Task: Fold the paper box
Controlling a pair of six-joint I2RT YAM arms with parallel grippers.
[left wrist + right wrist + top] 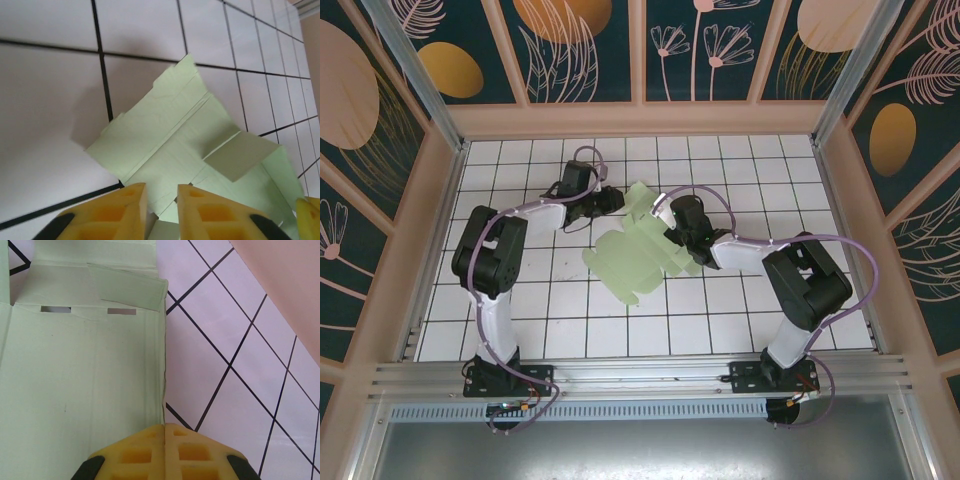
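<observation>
The paper box point(625, 262) is a pale mint-green die-cut sheet lying partly unfolded on the white tiled floor, with flaps raised at its far end. My right gripper point(667, 222) holds its right side. In the right wrist view the yellow fingers point(164, 427) are pressed together on the thin upright edge of the paper box point(75, 390). My left gripper point(613, 201) hovers at the sheet's far left corner. In the left wrist view it point(161, 192) stands open over the paper box point(170, 135), with a raised flap point(240, 157) ahead of it.
Pink-framed dark enclosure walls point(855, 200) surround the white tiled floor point(520, 310). An aluminium rail point(640, 372) runs along the near edge by both arm bases. Bare tiles lie on the left and right of the sheet.
</observation>
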